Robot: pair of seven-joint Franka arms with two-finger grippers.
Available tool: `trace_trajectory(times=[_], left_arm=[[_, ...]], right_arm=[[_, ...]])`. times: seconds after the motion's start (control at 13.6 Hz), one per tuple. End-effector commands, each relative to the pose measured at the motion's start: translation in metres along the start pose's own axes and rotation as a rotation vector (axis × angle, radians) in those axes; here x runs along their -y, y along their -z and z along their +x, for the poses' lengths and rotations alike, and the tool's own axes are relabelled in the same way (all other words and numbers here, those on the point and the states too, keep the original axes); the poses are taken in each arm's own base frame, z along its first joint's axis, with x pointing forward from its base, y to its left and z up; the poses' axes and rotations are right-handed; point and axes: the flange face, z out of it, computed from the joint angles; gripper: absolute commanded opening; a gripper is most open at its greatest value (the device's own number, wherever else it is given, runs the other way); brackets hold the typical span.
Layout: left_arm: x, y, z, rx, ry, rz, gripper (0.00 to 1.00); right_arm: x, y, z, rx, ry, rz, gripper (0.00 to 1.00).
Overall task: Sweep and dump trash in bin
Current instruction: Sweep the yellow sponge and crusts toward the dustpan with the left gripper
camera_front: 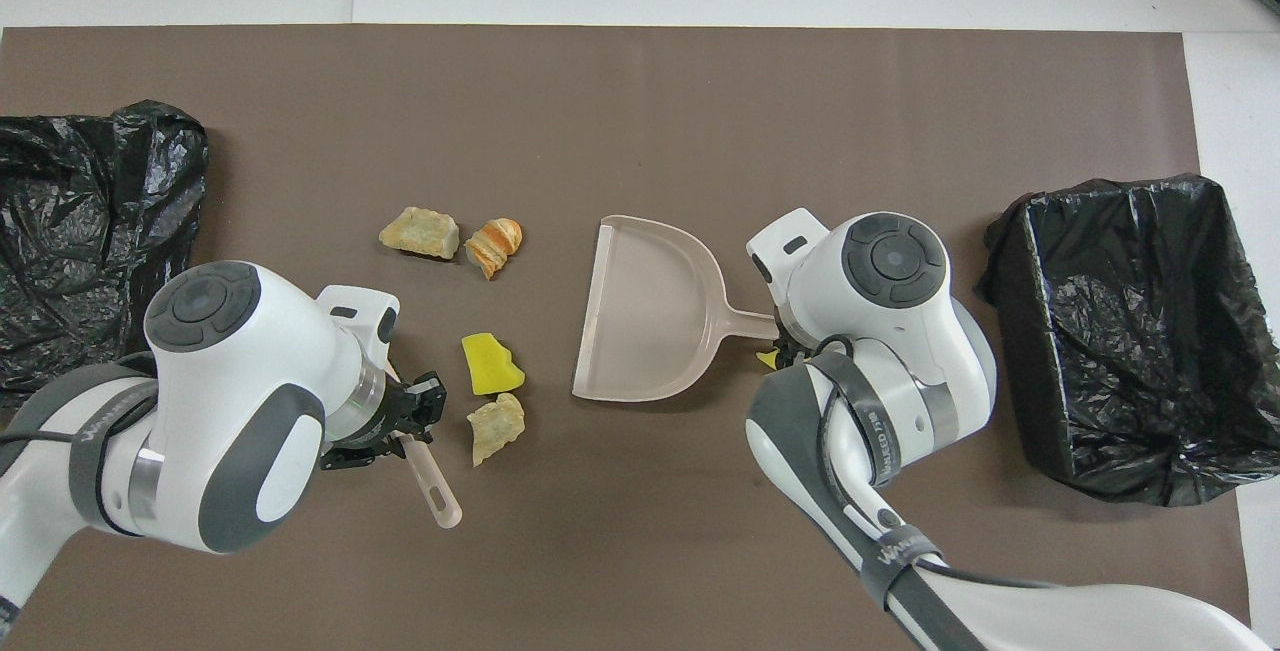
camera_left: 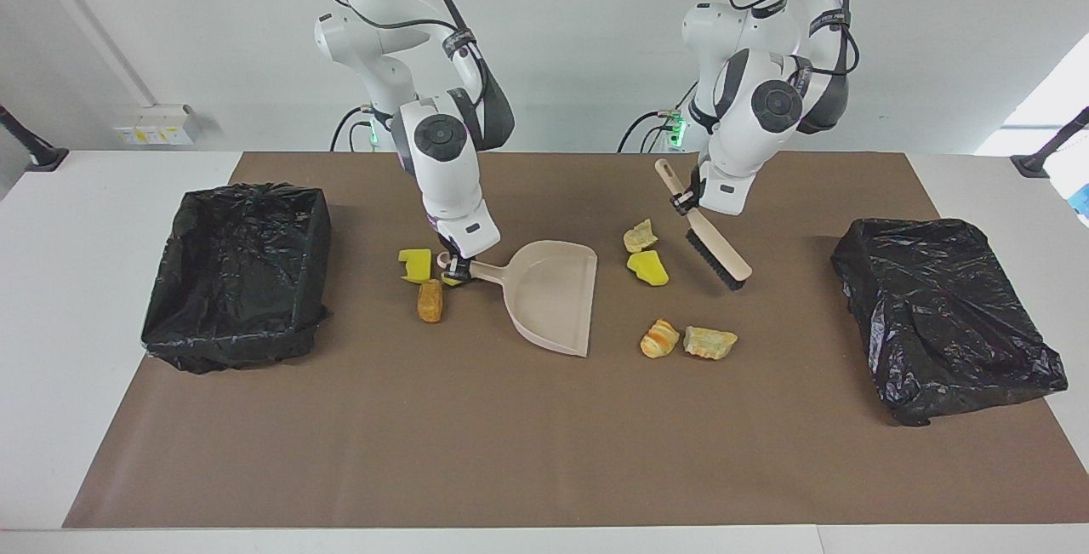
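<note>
Gripping the brush (camera_left: 710,239) above the trash (camera_left: 647,268), left tool (camera_left: 686,200); right tool (camera_left: 457,268) pinching dustpan (camera_left: 549,299) handle.

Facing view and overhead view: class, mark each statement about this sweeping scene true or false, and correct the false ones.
1. The right gripper grips the dustpan by its handle, and the pan rests on the brown mat. True.
2. Two pieces of trash lie inside the dustpan. False: the pan is empty.
3. The left gripper holds the brush tilted, bristle end lower, touching no trash. True.
4. Every piece of trash lies on the brush's side of the dustpan. False: four pieces do, but a yellow chunk and an orange-brown lump lie beside the pan's handle, toward the right arm's end of the table.
</note>
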Motion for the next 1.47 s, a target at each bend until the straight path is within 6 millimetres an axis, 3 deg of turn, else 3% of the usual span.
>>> trace_trajectory(times=[0.0, 0.15, 0.37, 0.73, 1.03, 1.25, 1.4], left_arm=[[-0.005, -0.014, -0.025, -0.017, 0.065, -0.073, 0.00], [-0.015, -0.026, -0.039, -0.019, 0.047, -0.096, 0.00], [-0.036, -0.037, -0.056, -0.031, 0.008, -0.121, 0.00], [-0.067, -0.025, -0.043, -0.128, -0.081, -0.226, 0.00], [-0.101, 0.003, -0.023, -0.181, -0.146, -0.283, 0.00], [-0.096, 0.017, -0.016, -0.187, -0.138, -0.286, 0.00], [-0.077, 0.031, 0.013, -0.218, -0.188, -0.224, 0.00]], right_arm=[[0.006, -0.003, 0.006, -0.002, 0.043, -0.020, 0.00], [0.010, -0.002, 0.013, -0.004, 0.050, -0.023, 0.00], [0.010, -0.005, 0.009, 0.005, 0.047, -0.010, 0.00], [0.009, -0.004, 0.007, 0.005, 0.050, -0.010, 0.00], [0.012, -0.005, 0.012, 0.002, 0.048, -0.015, 0.00], [0.012, -0.005, 0.013, 0.002, 0.045, -0.015, 0.00], [0.012, -0.006, 0.013, 0.002, 0.045, -0.015, 0.00]])
